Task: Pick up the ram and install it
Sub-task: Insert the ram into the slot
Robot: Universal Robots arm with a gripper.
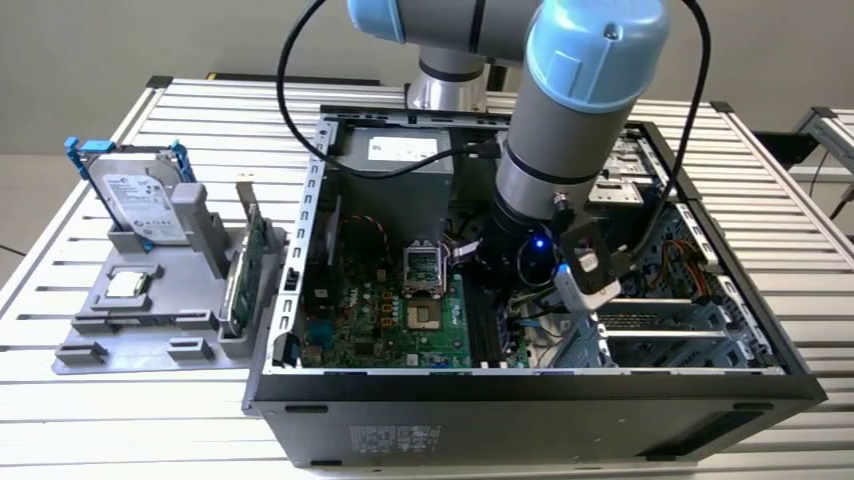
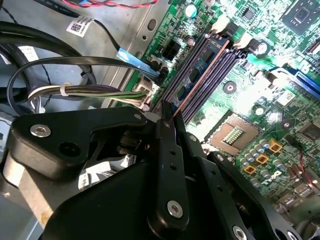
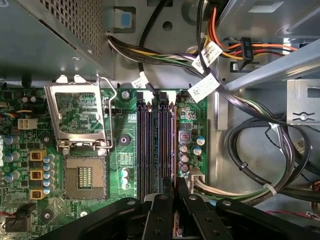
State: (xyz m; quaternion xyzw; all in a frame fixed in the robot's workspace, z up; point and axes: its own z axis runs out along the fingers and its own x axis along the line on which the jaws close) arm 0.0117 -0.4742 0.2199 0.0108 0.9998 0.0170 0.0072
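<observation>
A slatted metal table carries the open computer case.

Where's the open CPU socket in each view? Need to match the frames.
Exterior view: CPU socket on the green board, to the exterior view's left of the arm.
First wrist view: CPU socket beside its raised metal lid.
Second wrist view: CPU socket next to orange square components.
Shared landmark: the memory slots alongside it.

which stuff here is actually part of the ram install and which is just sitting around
Part of the job:
the ram, standing edge-up among the memory slots
the gripper, shut on the ram's middle

Just lying about:
the hard drive, the green expansion card and the processor chip, all on the grey holder
</observation>
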